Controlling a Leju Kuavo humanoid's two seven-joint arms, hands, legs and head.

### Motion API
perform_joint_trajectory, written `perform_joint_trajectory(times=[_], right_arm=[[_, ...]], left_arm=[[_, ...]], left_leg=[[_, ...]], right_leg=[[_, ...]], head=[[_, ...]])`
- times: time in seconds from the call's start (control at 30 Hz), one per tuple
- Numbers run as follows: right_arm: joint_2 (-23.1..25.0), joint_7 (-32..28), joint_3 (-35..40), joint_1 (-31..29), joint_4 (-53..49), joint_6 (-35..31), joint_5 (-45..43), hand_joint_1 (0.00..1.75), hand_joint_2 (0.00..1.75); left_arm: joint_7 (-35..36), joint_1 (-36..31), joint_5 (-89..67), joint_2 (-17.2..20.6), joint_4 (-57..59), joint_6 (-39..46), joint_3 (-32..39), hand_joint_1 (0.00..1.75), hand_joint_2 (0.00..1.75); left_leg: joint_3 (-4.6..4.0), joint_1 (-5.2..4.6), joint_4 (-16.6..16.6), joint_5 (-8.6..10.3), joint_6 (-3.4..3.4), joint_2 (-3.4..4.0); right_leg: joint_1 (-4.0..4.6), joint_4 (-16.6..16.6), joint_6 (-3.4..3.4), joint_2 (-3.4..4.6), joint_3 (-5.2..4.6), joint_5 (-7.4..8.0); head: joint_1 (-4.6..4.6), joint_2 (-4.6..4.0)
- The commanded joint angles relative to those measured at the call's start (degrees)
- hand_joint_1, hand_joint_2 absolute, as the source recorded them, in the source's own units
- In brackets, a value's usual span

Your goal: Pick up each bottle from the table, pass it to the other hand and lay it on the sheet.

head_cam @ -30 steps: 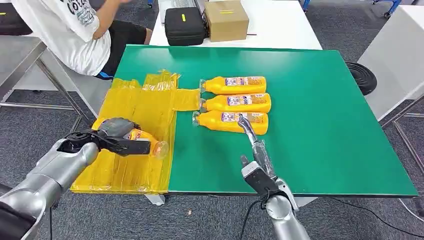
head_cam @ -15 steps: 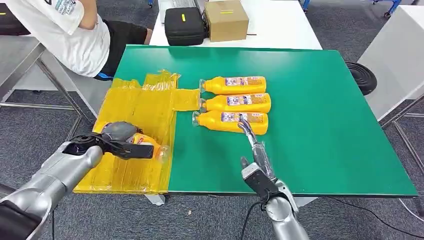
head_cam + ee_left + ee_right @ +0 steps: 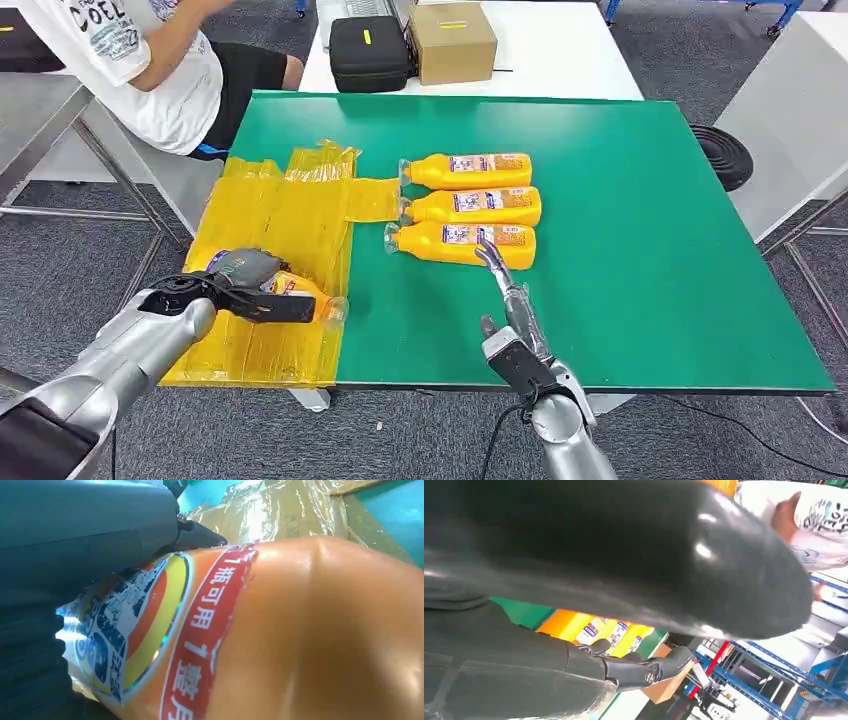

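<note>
While left hand [image 3: 245,285] grips orange bottle [image 3: 300,293] over yellow sheet [image 3: 280,240] at table's 8 o'clock, right hand [image 3: 505,300] hovers empty, fingers extended, tips near closest of three bottles [image 3: 462,243] at centre.

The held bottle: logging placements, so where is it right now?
In the head view, the left hand holds the bottle low over the yellow sheet, near the sheet's right edge.

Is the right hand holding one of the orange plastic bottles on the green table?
No, the right hand holds nothing, fingers stretched toward the nearest orange plastic bottle.
</note>
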Motion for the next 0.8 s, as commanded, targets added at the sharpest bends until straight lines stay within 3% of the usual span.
perform_joint_trajectory(times=[0.03, 0.07, 0.1, 0.17, 0.3, 0.37, 0.8], right_arm=[[-0.15, -0.53, -1.35, -1.61, 4.07, 0.01, 0.02, 0.00, 0.00], [-0.24, -0.56, -1.28, -1.65, 4.18, -0.01, 0.00, 0.00, 0.00], [-0.24, -0.56, -1.28, -1.65, 4.18, -0.01, 0.00, 0.00, 0.00], [-0.33, -0.72, -1.26, -1.65, 4.37, -0.11, -0.12, 0.00, 0.00], [-0.43, -0.80, -1.14, -1.80, 4.62, -0.12, -0.21, 0.00, 0.00], [-0.41, -0.82, -1.03, -1.92, 4.89, -0.11, -0.26, 0.00, 0.00], [-0.71, -1.10, -1.02, -1.94, 5.83, -0.39, -0.65, 0.00, 0.00]], left_arm=[[-1.86, -0.22, 0.82, -1.98, 6.49, -3.19, -2.34, 0.77, 1.75], [-2.63, -0.53, 1.07, -1.77, 6.58, -4.60, -2.60, 0.51, 1.75], [-2.63, -0.53, 1.07, -1.77, 6.58, -4.60, -2.60, 0.51, 1.75], [-3.40, -0.83, 1.45, -1.57, 6.62, -6.06, -2.81, 0.24, 1.75], [-4.00, -0.93, 1.43, -1.28, 6.70, -7.07, -3.29, 0.21, 1.75], [-3.79, -0.80, 1.03, -1.17, 6.72, -6.74, -3.72, 0.03, 1.75], [-4.43, -1.98, 1.59, -0.16, 5.68, -5.72, -3.36, 0.00, 1.75]], left_leg=[[0.24, 0.01, -0.06, -0.05, -0.01, 0.07], [0.33, 0.02, -0.08, -0.07, -0.01, 0.08], [0.25, 0.00, -0.06, -0.04, -0.01, 0.07], [0.35, 0.01, -0.09, -0.05, -0.02, 0.11], [0.40, 0.03, -0.08, -0.06, -0.02, 0.09], [0.43, 0.02, -0.08, -0.06, -0.03, 0.11], [0.35, 0.01, -0.04, -0.03, -0.03, 0.07]], right_leg=[[0.03, -0.07, -0.11, 0.01, 0.23, -0.03], [0.06, -0.11, -0.17, -0.01, 0.33, -0.04], [0.02, -0.07, -0.10, 0.02, 0.24, -0.02], [0.04, -0.10, -0.16, 0.02, 0.34, -0.02], [0.07, -0.11, -0.19, 0.00, 0.41, -0.03], [0.06, -0.11, -0.18, 0.02, 0.44, -0.02], [0.04, -0.05, -0.11, 0.03, 0.37, -0.01]], head=[[0.00, 0.00], [0.00, 0.00], [0.00, 0.00], [-0.02, 0.00], [0.00, 0.00], [0.00, 0.00], [-0.02, 0.00]])
